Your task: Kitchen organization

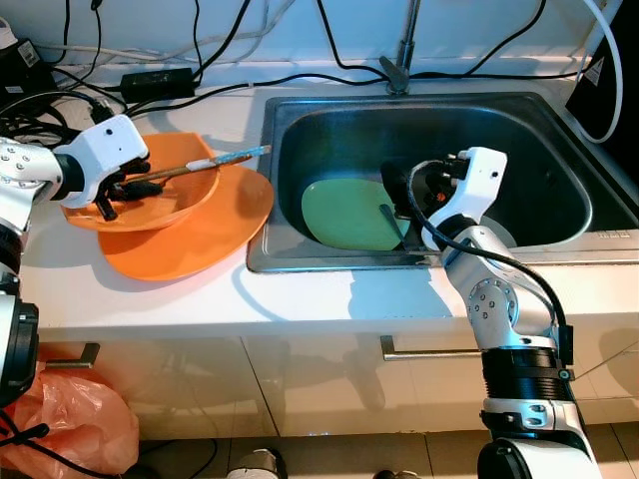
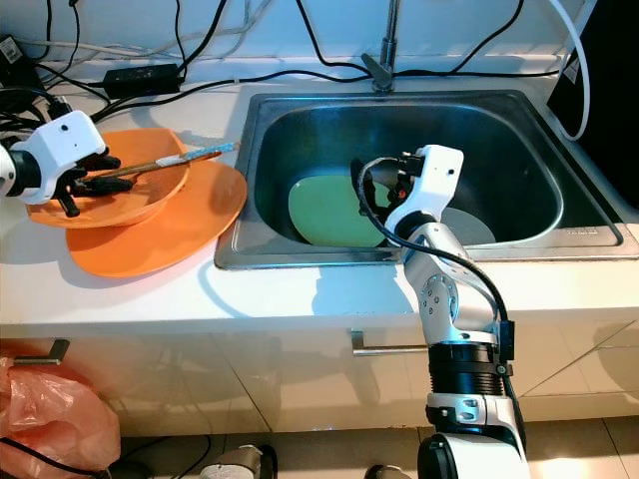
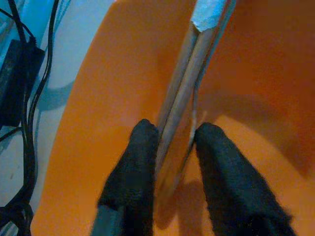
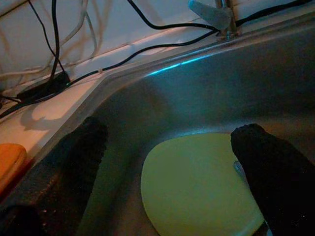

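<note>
A pair of wooden chopsticks (image 1: 225, 158) with a taped end lies across the rim of an orange bowl (image 1: 170, 150), which sits on an orange plate (image 1: 200, 239) left of the sink. My left gripper (image 1: 135, 188) reaches into the bowl. In the left wrist view its fingertips (image 3: 174, 130) are closed narrowly around the lower end of the chopsticks (image 3: 189, 83). My right gripper (image 1: 394, 200) hangs open inside the sink (image 1: 419, 100), just over a green plate (image 1: 349, 215) on the sink floor. The right wrist view shows the wide-spread gripper (image 4: 172, 137) above that plate (image 4: 197, 182).
A faucet (image 1: 402, 50) stands behind the sink. Black cables and a power adapter (image 1: 160, 78) clutter the counter's back edge. A pale round thing (image 2: 469, 225) lies in the sink behind my right arm. An orange plastic bag (image 1: 70, 419) sits on the floor at the left.
</note>
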You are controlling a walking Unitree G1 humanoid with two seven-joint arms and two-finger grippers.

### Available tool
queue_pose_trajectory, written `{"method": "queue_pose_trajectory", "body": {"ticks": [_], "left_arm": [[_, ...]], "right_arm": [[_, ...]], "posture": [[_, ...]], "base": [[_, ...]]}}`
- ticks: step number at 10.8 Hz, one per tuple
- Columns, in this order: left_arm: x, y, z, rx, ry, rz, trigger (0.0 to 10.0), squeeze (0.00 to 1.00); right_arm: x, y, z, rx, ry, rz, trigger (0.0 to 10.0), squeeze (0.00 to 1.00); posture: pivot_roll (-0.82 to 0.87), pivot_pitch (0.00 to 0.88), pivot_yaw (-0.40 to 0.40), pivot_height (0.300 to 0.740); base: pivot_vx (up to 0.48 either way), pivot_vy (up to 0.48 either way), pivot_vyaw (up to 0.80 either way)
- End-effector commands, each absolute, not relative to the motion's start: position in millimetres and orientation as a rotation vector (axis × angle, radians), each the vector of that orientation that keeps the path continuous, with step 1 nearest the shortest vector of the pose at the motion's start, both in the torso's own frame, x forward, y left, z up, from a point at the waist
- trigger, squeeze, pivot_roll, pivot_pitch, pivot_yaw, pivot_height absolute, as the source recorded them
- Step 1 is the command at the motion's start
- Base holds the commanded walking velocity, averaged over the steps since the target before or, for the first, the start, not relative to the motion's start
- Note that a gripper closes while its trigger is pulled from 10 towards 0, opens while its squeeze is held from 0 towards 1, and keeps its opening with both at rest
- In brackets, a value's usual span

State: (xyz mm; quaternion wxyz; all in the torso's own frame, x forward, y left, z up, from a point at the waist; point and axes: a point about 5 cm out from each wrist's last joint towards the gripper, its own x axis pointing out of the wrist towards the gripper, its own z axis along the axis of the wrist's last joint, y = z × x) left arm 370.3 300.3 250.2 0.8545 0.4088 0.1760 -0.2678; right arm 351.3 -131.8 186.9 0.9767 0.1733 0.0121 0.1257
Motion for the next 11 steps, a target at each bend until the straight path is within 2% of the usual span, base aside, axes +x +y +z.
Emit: {"method": "queue_pose_trajectory", "body": {"ticks": [1,5,7,11], "left_arm": [[371,301,257,0.845,0.359,-0.556,0.0,0.00],[371,303,258,0.813,0.315,-0.532,0.0,0.00],[372,307,276,0.809,0.207,-0.443,0.0,0.00],[371,308,293,0.776,0.068,-0.384,0.0,0.00]], "right_arm": [[350,-134,188,0.353,0.017,0.244,10.0,0.00],[350,-135,188,0.354,0.018,0.241,10.0,0.00],[350,-136,187,0.357,0.018,0.238,10.0,0.00],[352,-134,187,0.357,0.024,0.246,10.0,0.00]], "posture": [[0.12,0.090,0.073,0.740],[0.12,0.087,0.067,0.740],[0.12,0.086,0.066,0.740],[0.13,0.084,0.053,0.740]], "base": [[0.000,0.000,0.00],[0.000,0.000,0.00],[0.000,0.000,0.00],[0.000,0.000,0.00]]}}
